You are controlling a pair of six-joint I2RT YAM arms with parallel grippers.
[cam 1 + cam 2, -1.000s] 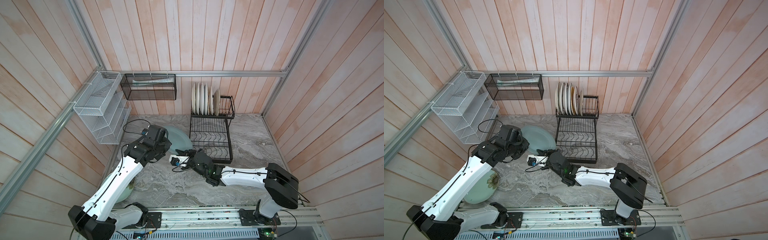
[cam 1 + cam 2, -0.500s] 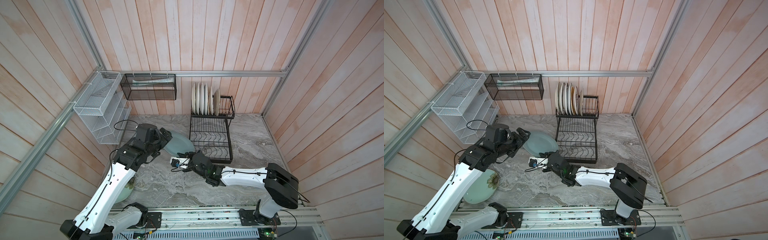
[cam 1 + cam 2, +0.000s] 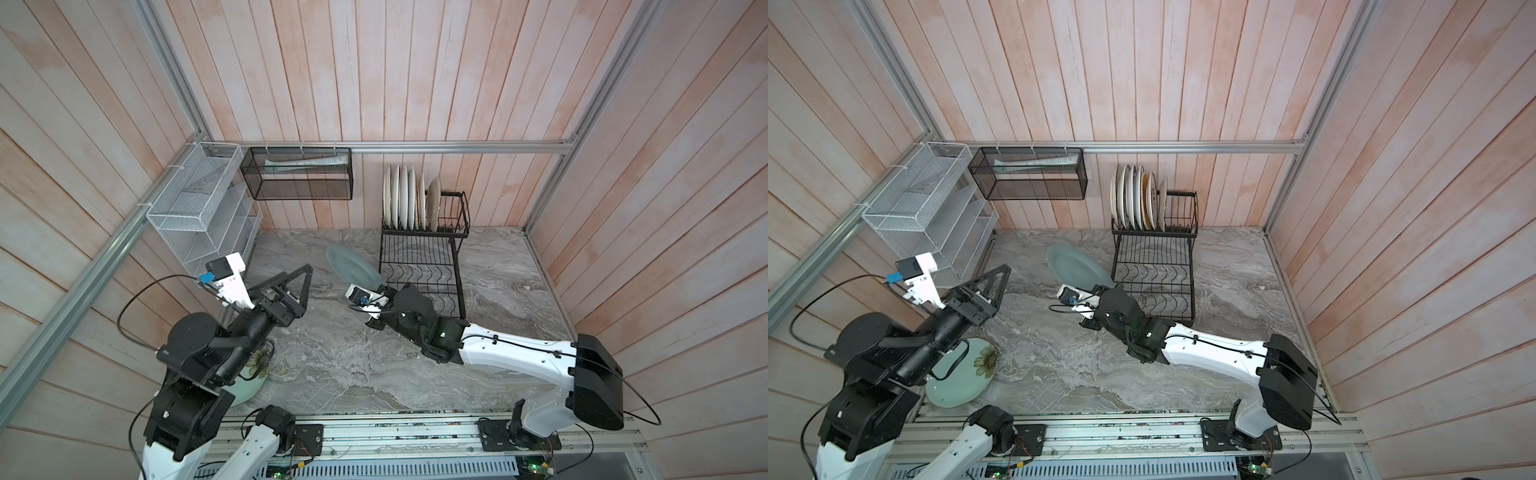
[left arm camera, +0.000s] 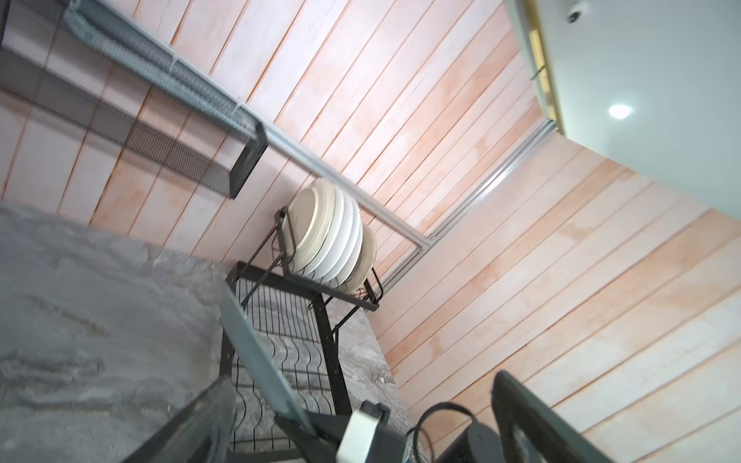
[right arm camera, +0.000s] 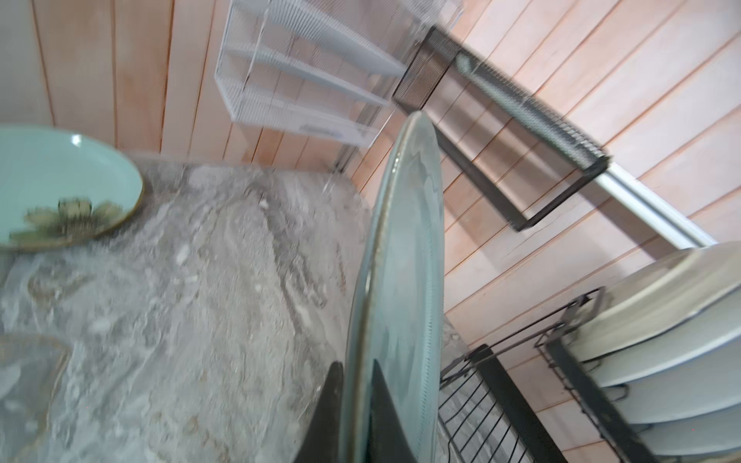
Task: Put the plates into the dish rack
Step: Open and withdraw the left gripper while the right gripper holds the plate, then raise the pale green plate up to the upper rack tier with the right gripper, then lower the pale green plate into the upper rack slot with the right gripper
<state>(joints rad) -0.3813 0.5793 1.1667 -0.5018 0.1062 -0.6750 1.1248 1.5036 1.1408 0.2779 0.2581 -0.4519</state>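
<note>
A grey-blue plate (image 3: 353, 266) (image 3: 1075, 266) stands tilted on edge above the marble table, just left of the dish rack (image 3: 419, 270) (image 3: 1154, 270). My right gripper (image 5: 357, 364) is shut on its lower rim, one finger on each face; in both top views the wrist camera hides those fingers. My left gripper (image 3: 308, 271) (image 4: 363, 380) hangs open and empty, well left of the plate. Several pale plates (image 3: 405, 201) (image 3: 1136, 203) stand upright in the rack's upper basket. A pale green plate (image 3: 963, 382) (image 5: 60, 188) with a flower lies flat at the front left, partly under my left arm.
A white mesh organizer (image 3: 203, 208) hangs on the left wall and a black mesh basket (image 3: 297, 174) on the back wall. Wooden walls close in three sides. The rack's lower tier (image 3: 1154, 286) holds no plates.
My left gripper opened, let go of the grey-blue plate and drew back to the left. The right gripper stayed shut on the plate's rim and barely moved.
</note>
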